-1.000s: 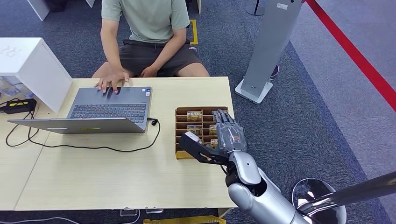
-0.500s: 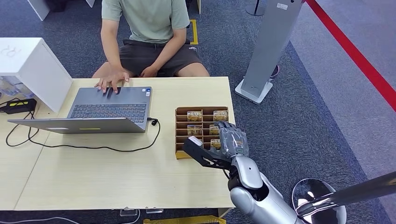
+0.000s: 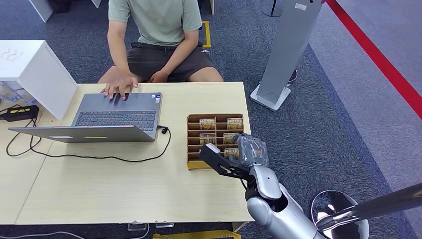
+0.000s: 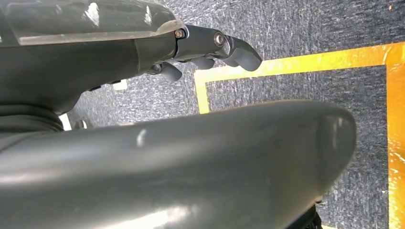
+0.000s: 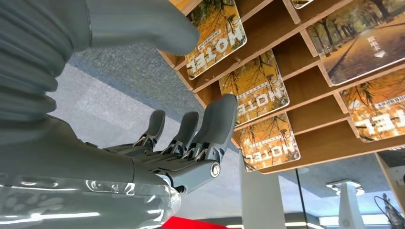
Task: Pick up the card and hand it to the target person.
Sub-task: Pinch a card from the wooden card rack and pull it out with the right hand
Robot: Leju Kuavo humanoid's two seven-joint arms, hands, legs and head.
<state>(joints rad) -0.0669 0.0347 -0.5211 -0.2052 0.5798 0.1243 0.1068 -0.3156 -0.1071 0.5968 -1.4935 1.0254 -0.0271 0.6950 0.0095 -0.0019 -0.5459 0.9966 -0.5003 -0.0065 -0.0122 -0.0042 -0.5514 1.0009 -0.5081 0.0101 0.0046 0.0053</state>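
Note:
A brown wooden card holder (image 3: pixel 189 143) stands on the table's right part, with several autumn-print "HOTEL" cards (image 3: pixel 207 123) in its slots. My right hand (image 3: pixel 239 152) hovers over the holder's near right end, thumb and fingers apart, holding nothing. In the right wrist view its fingers (image 5: pixel 216 125) reach close to a card (image 5: pixel 258 88) in a middle slot, and the thumb (image 5: pixel 143 23) lies beside another card (image 5: pixel 217 29). The person (image 3: pixel 155 30) sits at the table's far side, one hand on the laptop. My left hand (image 4: pixel 210 43) hangs over the carpet, holding nothing.
An open grey laptop (image 3: pixel 117 117) with a black cable (image 3: pixel 99 157) lies left of the holder. A white box (image 3: pixel 35 69) stands at the far left. A grey kiosk stand (image 3: pixel 286 50) and a red barrier belt (image 3: pixel 378 57) are right of the table.
My right hand has drawn back from the holder's far rows to its near right end and sunk lower. The person and the cards have not moved.

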